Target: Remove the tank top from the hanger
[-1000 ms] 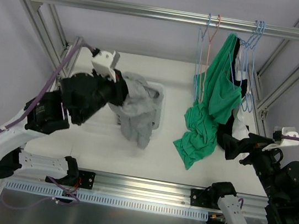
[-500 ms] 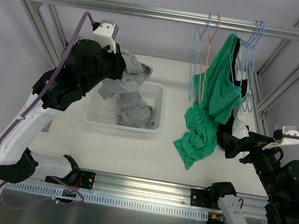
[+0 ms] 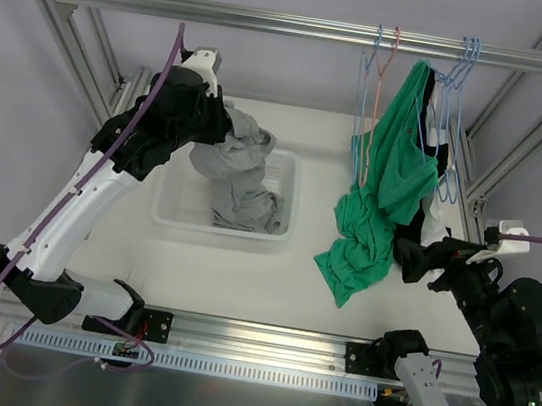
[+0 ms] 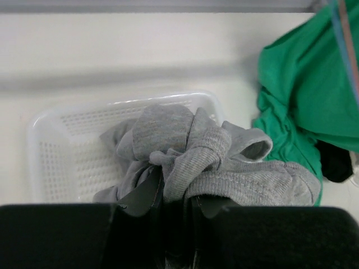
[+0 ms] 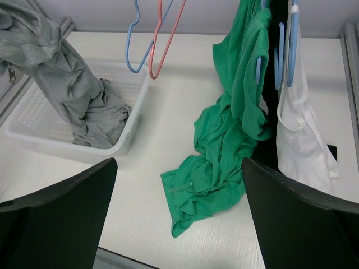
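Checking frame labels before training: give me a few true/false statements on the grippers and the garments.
1. The left gripper is shut on the gray garment. True.
2. The gray garment's lower end rests in the white basket. True.
3. The right gripper grips the green top. False: it is open, holding nothing.
4. The green top lies in the white basket. False: it hangs on a hanger, lower end on the table.
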Robot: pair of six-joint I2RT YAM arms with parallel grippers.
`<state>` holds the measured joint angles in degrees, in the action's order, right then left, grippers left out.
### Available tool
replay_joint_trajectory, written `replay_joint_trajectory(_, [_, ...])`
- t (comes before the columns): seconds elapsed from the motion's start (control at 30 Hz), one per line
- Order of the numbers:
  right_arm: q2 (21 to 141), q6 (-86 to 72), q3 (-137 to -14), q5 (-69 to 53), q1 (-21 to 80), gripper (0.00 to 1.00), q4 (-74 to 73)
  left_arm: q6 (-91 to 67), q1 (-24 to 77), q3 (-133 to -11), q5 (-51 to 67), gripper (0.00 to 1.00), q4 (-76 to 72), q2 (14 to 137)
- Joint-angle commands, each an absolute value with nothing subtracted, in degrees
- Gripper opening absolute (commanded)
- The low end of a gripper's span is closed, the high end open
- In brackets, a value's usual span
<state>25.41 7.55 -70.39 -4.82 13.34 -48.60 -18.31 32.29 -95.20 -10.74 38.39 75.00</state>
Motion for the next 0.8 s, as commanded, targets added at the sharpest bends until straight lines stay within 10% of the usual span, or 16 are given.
replay_joint_trajectory(0.0, [26.0, 7.2, -69.8, -5.7, 13.1, 0.99, -45.7, -23.5, 27.5, -91.2, -11.9, 0.00, 36.8, 75.6])
replay_joint_trajectory(0.37, [25.8, 7.6, -67.6, -6.5, 13.2, 1.00, -44.6, -31.7, 21.7, -74.3, -14.9, 0.03, 36.3, 83.4])
replay_joint_trajectory(0.43, [25.8, 7.6, -67.3, -6.8, 13.1, 0.99, -44.5, -31.6, 21.8, -73.3, -13.0, 0.16, 36.0, 85.7])
replay_joint_trajectory(0.53, [26.0, 7.9, -67.0, -6.9, 13.2, 0.99, -44.3, -31.3, 21.8, -73.2, -12.0, 0.62, 36.2, 86.1])
replay_joint_trajectory(0.77, [26.6, 8.4, -66.4, -7.1, 13.2, 0.99, -43.7, -28.6, 21.8, -78.1, -12.7, 0.99, 36.7, 77.9])
